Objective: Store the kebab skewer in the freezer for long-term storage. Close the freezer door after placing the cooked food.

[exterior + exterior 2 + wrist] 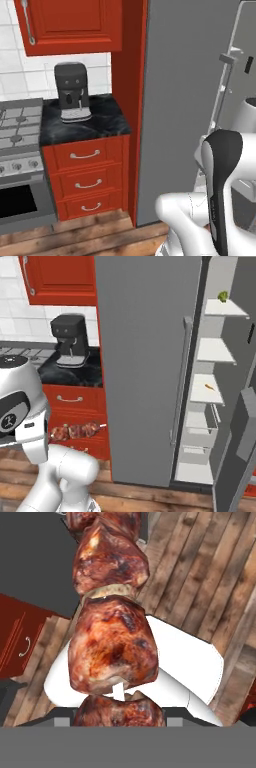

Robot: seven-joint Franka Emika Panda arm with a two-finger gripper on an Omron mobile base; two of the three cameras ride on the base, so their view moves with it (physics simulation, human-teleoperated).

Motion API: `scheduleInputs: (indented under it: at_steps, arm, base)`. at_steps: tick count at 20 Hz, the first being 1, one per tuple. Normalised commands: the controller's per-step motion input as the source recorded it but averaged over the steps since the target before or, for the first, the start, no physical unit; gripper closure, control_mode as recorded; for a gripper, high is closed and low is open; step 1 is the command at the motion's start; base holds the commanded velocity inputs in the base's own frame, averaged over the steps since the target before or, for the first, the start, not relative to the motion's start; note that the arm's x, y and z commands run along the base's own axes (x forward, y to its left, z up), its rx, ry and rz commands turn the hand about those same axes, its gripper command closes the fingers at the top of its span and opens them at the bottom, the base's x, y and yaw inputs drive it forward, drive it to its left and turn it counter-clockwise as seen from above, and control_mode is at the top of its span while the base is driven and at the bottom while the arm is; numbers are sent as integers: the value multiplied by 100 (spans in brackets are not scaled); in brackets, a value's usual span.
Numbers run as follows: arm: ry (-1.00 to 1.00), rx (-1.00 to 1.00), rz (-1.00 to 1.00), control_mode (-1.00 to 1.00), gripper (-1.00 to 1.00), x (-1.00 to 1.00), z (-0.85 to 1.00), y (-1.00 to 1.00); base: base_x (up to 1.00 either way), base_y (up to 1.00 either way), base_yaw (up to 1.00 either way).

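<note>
From the left base view we see the grey side of the freezer (185,100) ahead of our arm, with the coffee machine (73,92) on the dark counter (105,122) well off to the left.

From the right base view, the kebab skewer (77,431) hangs level beside our arm, its pale tip pointing toward the freezer. The freezer door (237,446) stands swung open to the right, baring the white shelves (212,391), so the way in is free. We judge the skewer is carried low and level to slide onto a shelf.

In the hand view, our hand (120,714) is clamped on the skewer, the meat chunks running straight up from the fingertips over the wooden floor (210,577).
</note>
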Motion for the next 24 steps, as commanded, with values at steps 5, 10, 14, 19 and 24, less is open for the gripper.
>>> scheduleInputs:
  at_steps: [5,10,14,19,24]
  arm:
    - [0,0,0,100,100,0,0,0]
    - [0,0,0,100,100,0,0,0]
    - [0,0,0,100,100,0,0,0]
    - [0,0,0,100,100,0,0,0]
    - [0,0,0,100,100,0,0,0]
  base:
    - [0,-82,-7]
    - [13,-70,-2]
    - [29,-54,0]
    - [31,-39,-1]
    - [49,-36,-1]
